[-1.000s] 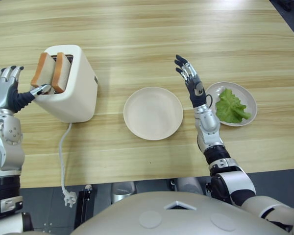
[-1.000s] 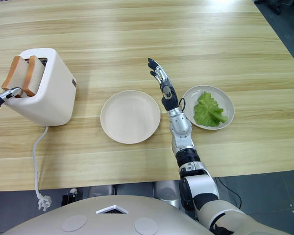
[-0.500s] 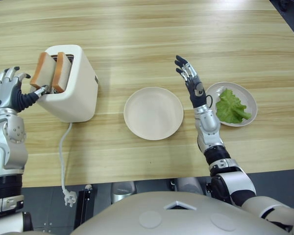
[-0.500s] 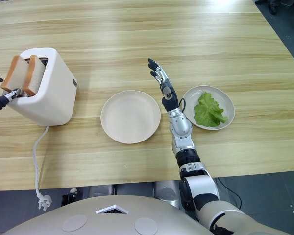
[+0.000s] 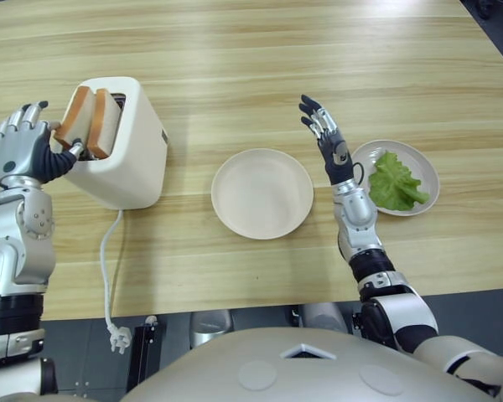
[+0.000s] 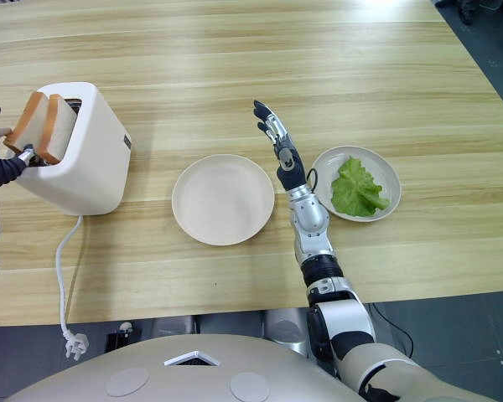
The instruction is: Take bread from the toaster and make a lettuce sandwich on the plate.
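The top fifth of the frame is bare table (image 5: pixel 277 50), open nearly from edge to edge. At left the toaster (image 5: pixel 126 155) stands tall, with two bread slices (image 5: pixel 90 124) sticking up from its top and the left hand (image 5: pixel 21 149) close against its left side. A bare strip lies between the toaster and the empty plate (image 5: pixel 262 193) at centre. The right hand (image 5: pixel 327 138) stands upright, fingers extended, in the narrow gap between that plate and the lettuce plate (image 5: pixel 427 167) at right. The cord (image 5: pixel 107 268) trails across the lower left.
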